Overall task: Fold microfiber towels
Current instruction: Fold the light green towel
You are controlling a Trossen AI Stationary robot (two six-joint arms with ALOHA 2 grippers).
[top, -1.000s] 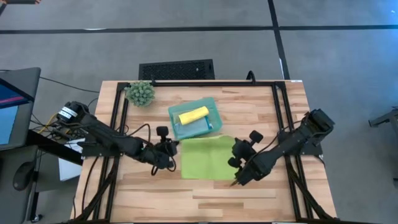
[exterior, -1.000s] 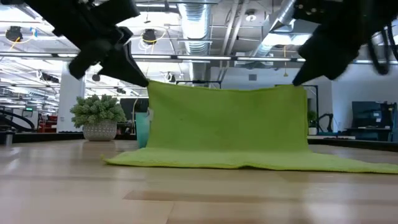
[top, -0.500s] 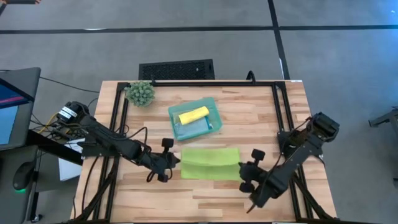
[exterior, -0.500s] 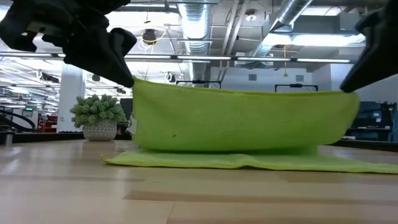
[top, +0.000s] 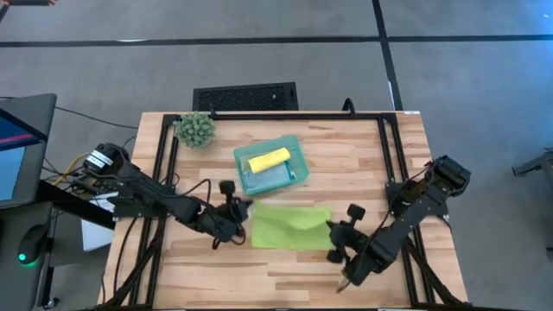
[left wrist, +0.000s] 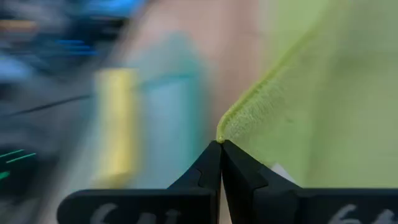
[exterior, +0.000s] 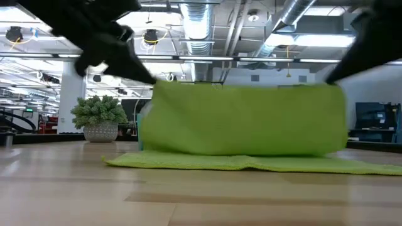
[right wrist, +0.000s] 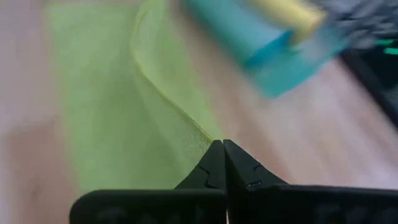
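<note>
Across the middle of the pale wooden desk (top: 346,164) lies the lime green microfiber towel (top: 291,228), its lifted edge carried between two pinched corners, just near of the teal plastic tray (top: 285,177) holding a rolled yellow towel (top: 269,160). Risk, as I judge it: uneven travel of the arms could skew the fold or tug a corner free. Left claw (top: 235,220) is closed on the left corner, right claw (top: 339,244) closed on the right one. Only the low view shows the raised flap sagging; only the wrist views show each corner nipped at the very fingertips.
</note>
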